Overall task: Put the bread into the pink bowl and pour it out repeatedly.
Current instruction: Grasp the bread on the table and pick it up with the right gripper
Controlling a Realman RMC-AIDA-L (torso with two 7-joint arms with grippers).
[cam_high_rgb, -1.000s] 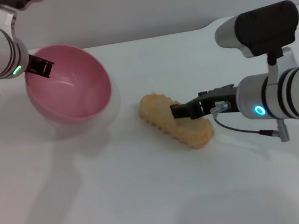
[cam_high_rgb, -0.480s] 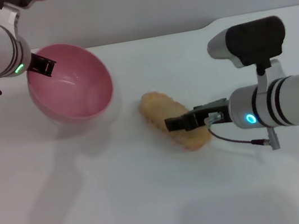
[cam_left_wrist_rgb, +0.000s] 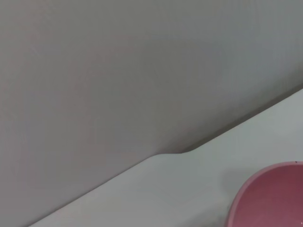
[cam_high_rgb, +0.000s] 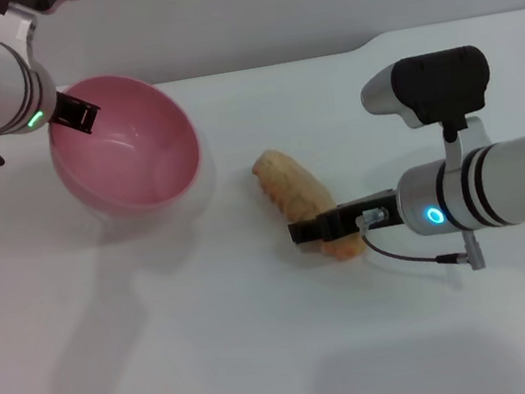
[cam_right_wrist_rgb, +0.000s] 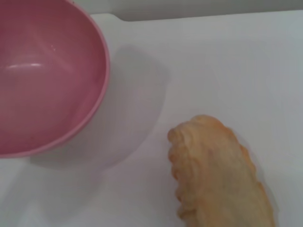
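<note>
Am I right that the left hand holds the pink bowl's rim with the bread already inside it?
No. The left hand holds the pink bowl by its rim, but the bowl is empty. The head view shows the bread on the table at the right hand.

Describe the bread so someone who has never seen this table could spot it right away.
On the white table, look toward the robot's right of the pink bowl held at its rim by the left tool. The bread lies there, its near end at the right tool. It is the only oblong, ridged, orange-brown thing.
</note>
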